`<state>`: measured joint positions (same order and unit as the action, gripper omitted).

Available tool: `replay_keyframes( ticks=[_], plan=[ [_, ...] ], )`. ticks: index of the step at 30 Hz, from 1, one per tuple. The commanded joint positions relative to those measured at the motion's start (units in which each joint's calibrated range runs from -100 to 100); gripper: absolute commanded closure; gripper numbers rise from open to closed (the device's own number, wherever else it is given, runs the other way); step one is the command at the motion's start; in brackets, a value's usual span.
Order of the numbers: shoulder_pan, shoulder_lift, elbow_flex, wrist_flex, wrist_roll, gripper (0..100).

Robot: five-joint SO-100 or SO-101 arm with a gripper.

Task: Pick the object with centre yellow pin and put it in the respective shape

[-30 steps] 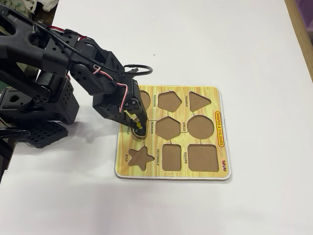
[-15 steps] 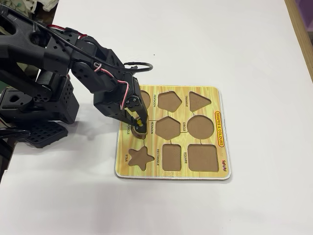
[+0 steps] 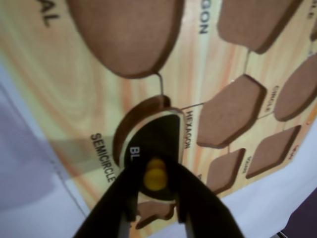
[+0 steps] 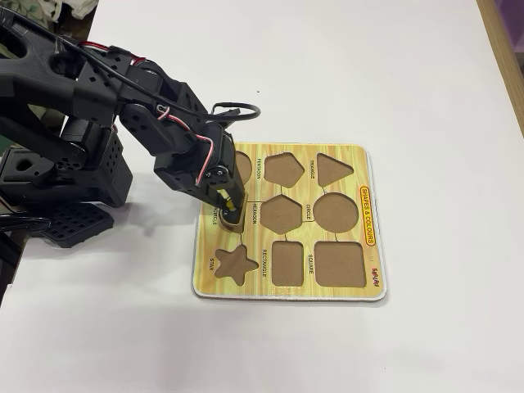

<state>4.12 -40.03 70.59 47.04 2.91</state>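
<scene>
Over the wood-grain board's (image 4: pixel 327 282) semicircle cut-out (image 3: pixel 130 124), gripper (image 3: pixel 156 201) pinching the black half-disc's (image 3: pixel 156 139) glossy yellow knob (image 3: pixel 155 174).

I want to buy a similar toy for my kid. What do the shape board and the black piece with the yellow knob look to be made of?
The shape board looks like wood or fibreboard with a glossy printed yellow grain; its cut-outs show a matte brown, pressed-looking base. The black piece has a tan edge, probably painted wood. Its yellow knob, held in the pincer, looks smooth, either plastic or painted wood.
</scene>
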Motion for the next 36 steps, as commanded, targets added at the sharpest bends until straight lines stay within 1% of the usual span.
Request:
replay_keyframes(
  ticks=[1,11,16,24,27,36],
  plan=[
    [-0.01,-0.38,-0.36,1.10,-0.14,98],
    [-0.01,-0.38,-0.36,1.18,0.49,98],
    [0.28,-0.47,-0.45,0.67,3.21,98],
    [0.28,-0.47,-0.36,0.32,3.42,99],
    [0.57,-0.47,-0.27,0.32,4.67,99],
    [1.26,-0.47,-0.27,0.32,4.62,99]
  ],
)
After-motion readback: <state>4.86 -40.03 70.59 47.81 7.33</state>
